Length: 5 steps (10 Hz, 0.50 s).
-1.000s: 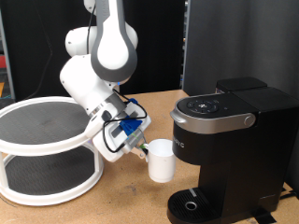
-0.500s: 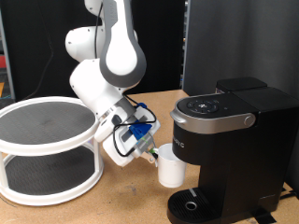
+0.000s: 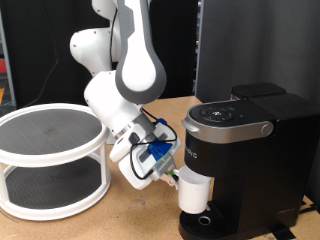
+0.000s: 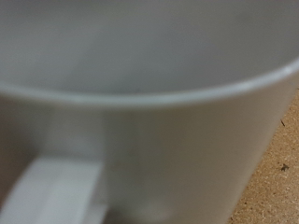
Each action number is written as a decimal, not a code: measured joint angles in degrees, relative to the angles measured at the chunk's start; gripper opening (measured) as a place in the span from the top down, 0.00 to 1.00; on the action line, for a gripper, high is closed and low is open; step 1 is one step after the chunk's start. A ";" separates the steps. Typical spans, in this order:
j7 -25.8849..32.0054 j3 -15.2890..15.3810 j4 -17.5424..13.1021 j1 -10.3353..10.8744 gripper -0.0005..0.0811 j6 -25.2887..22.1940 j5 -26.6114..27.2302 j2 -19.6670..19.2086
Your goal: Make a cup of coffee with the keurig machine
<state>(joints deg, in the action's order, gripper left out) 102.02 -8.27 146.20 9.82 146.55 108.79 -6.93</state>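
The cup (image 3: 194,194), a plain white mug, hangs at the end of my gripper (image 3: 178,181), which is shut on it. It is held just above the round drip tray (image 3: 207,219) at the front of the keurig machine (image 3: 245,150), a black boxy coffee maker with a silver-grey lid handle (image 3: 232,126). In the wrist view the cup (image 4: 140,121) fills nearly the whole picture, blurred, with its handle (image 4: 56,191) showing. My fingers are hidden there.
A white two-tier round rack (image 3: 50,160) with mesh shelves stands at the exterior view's left. A black panel (image 3: 255,45) rises behind the machine. The wooden table (image 3: 140,215) shows between the rack and the machine.
My gripper has carried the cup to the exterior view's right and downward, from beside the machine to just over its drip tray.
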 joint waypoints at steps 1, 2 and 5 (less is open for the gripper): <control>0.38 0.33 -1.02 0.01 0.91 0.17 0.73 -1.42; 1.23 0.57 -1.92 0.01 0.91 0.18 1.59 -2.82; 3.60 1.58 -3.87 0.02 0.91 0.04 3.68 -6.03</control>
<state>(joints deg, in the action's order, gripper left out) 105.63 -6.69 142.34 9.84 146.59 112.47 -12.96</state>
